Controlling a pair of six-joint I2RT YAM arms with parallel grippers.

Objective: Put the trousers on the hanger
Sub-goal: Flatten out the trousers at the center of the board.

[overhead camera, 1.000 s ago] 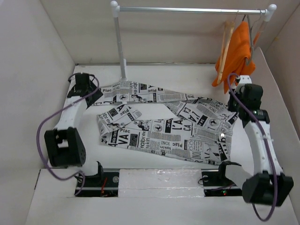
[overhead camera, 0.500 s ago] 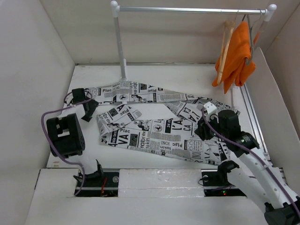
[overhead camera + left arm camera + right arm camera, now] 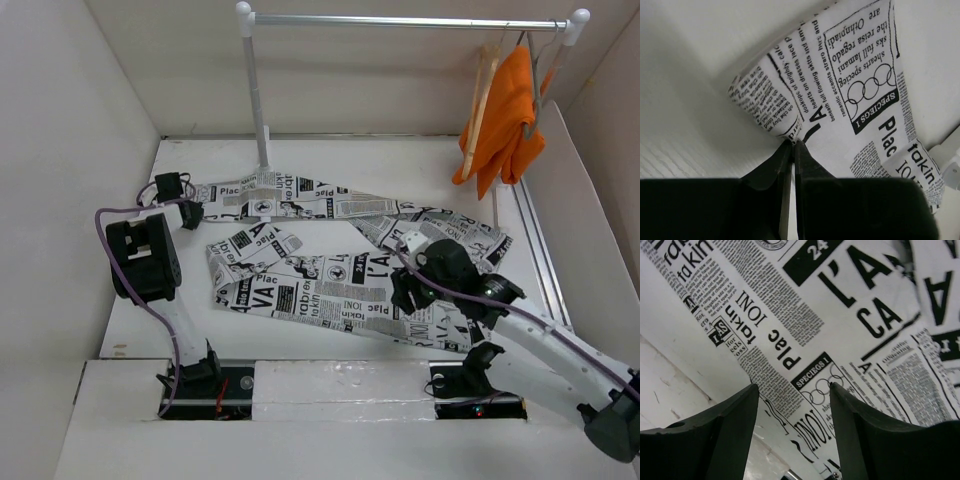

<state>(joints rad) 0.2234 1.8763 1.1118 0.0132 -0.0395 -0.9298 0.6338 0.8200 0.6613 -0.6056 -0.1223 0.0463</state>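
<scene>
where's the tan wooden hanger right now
In the top view the hanger hangs from the rail at the far right, just left of the orange garment, beyond the trousers.

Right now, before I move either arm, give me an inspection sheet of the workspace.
Surface: white table, its middle covered by cloth.
Job's things: trousers spread flat across the table; hanger hangs on the rail, nothing on it.
Clutter: orange garment hanging at the rail's right end, beside the hanger.
Grippers: left gripper shut, tips at the hem of the far trouser leg; whether it pinches cloth cannot be told. Right gripper open, over the right part of the trousers.
Cables: purple cables loop along both arms.
Surroundings: white walls around the table.
</scene>
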